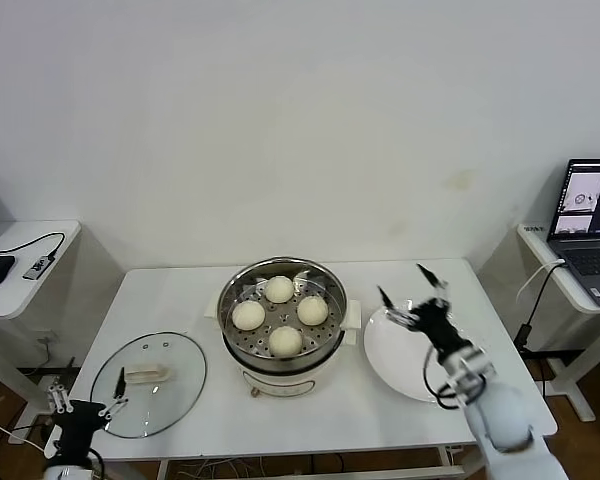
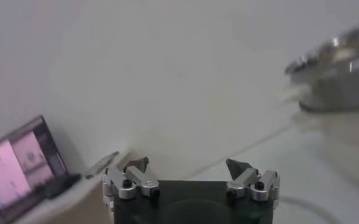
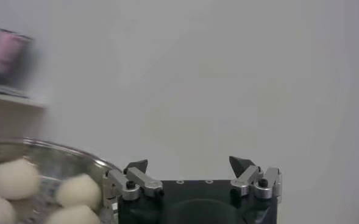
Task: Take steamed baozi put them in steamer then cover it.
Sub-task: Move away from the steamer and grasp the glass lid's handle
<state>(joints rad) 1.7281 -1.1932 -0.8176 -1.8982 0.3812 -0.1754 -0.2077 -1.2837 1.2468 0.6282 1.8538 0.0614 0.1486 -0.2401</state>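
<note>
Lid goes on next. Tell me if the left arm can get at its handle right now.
Probably yes. The left gripper is open at the near edge of the glass cover, whose handle lies exposed on top with nothing over it.

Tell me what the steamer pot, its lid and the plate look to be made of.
Steamer: polished steel, apparently, with mirror-bright walls and a perforated tray; its base looks like white plastic. Lid: clear glass, since the table shows through, with a metal rim. Plate: glossy white, ceramic or plastic; cannot tell which.
</note>
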